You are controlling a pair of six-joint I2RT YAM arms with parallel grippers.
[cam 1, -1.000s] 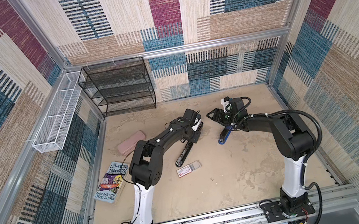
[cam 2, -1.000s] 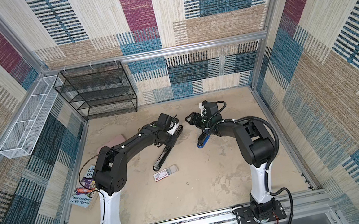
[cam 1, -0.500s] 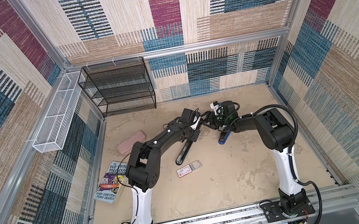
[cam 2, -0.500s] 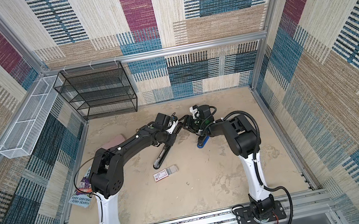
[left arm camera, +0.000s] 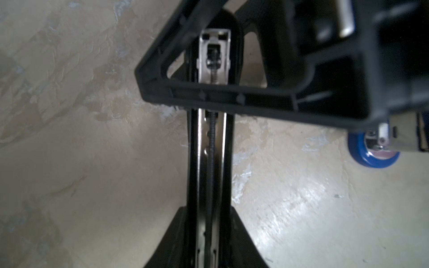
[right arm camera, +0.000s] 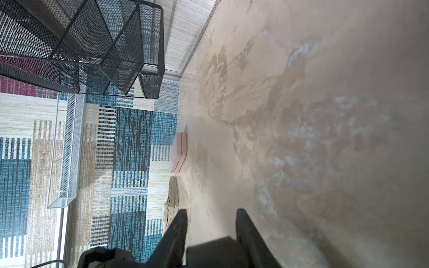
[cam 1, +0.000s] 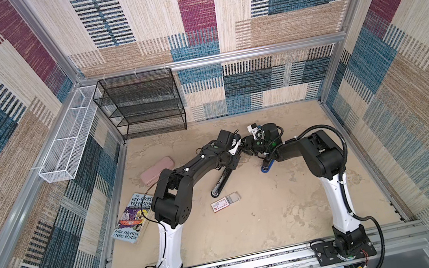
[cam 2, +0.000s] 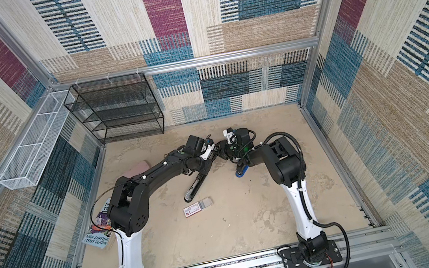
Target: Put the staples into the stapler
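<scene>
Beige mottled tabletop [cam 1: 296, 215], patterned walls. Far left: book [cam 1: 132, 217] and pink pencil case [cam 1: 157, 171], off to the side. Stapler [cam 1: 219, 184] lies opened. Left gripper [left arm camera: 209, 210] straddles its rear, fingers against both sides; a firm clamp cannot be told. Magazine channel [left arm camera: 212, 148] looks bare, spring exposed, so I judge nothing is loaded yet. Staples [cam 1: 233, 198] sit in the slid-out tray of their box [cam 1: 220, 205], near the stapler's front end, apart from both grippers. Right gripper [right arm camera: 211, 220]: fingers closed on the stapler's far end.
</scene>
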